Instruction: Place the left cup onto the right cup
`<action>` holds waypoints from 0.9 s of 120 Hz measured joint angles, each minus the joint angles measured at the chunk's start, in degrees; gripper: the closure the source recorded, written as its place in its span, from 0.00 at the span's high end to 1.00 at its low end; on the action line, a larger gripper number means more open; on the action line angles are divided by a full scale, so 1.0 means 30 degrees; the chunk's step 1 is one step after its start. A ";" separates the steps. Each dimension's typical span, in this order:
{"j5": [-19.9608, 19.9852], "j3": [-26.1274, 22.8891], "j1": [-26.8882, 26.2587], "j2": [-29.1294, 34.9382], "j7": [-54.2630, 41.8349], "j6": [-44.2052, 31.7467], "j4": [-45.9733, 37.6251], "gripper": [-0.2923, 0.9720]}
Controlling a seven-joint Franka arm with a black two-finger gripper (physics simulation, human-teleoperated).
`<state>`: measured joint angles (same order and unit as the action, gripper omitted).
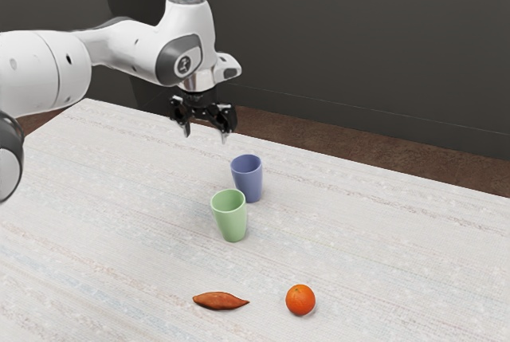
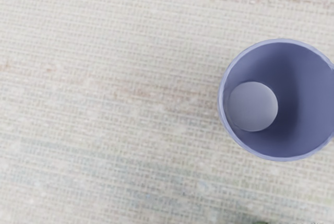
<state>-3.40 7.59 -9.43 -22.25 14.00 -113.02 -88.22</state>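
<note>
Although the arm [image 1: 96, 51] reaches in from the exterior view's upper left, its base is cut off by that frame's left edge. The gripper [image 1: 205, 128] hangs in the upper middle of the frame, above the table [image 1: 382, 230], up and to the left of both cups. Its jaws stand apart with nothing between them.

The blue cup [image 1: 248, 174] stands near the centre of the frame. The green cup [image 1: 229, 216] is just below and slightly left of it, nearer the camera. The green cup's rim overlaps the blue cup's lower left corner and hides it, so I cannot tell whether the two touch. Both cups are upright, long axis vertical, mouths facing up and wider than their bases.

From the wrist camera the blue cup [image 2: 302, 78] is seen straight down its axis: a round rim, the sloping inner wall and a pale circular floor. One side of the rim is cut off by the frame edge. The woven table surface [image 2: 104, 104] lies beside it.

Low in the exterior view, a sweet potato [image 1: 221, 300] lies flat, its length running across the frame. An orange [image 1: 300, 300] sits to its right, apart from it and well apart from the cups.
</note>
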 joint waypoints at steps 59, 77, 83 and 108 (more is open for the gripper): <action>0.0869 -0.0451 0.0063 -0.3245 -0.0055 -0.1028 0.2165 0.77; 0.1202 -0.0386 0.0173 -0.4388 -0.0098 -0.1146 0.3491 0.77; 0.1304 -0.0358 0.0265 -0.4507 -0.0120 -0.1167 0.3585 0.77; 0.1690 -0.0332 0.0679 -0.5037 -0.0350 -0.1250 0.3902 0.77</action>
<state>1.67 6.59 -7.39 -37.36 12.94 -116.76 -76.51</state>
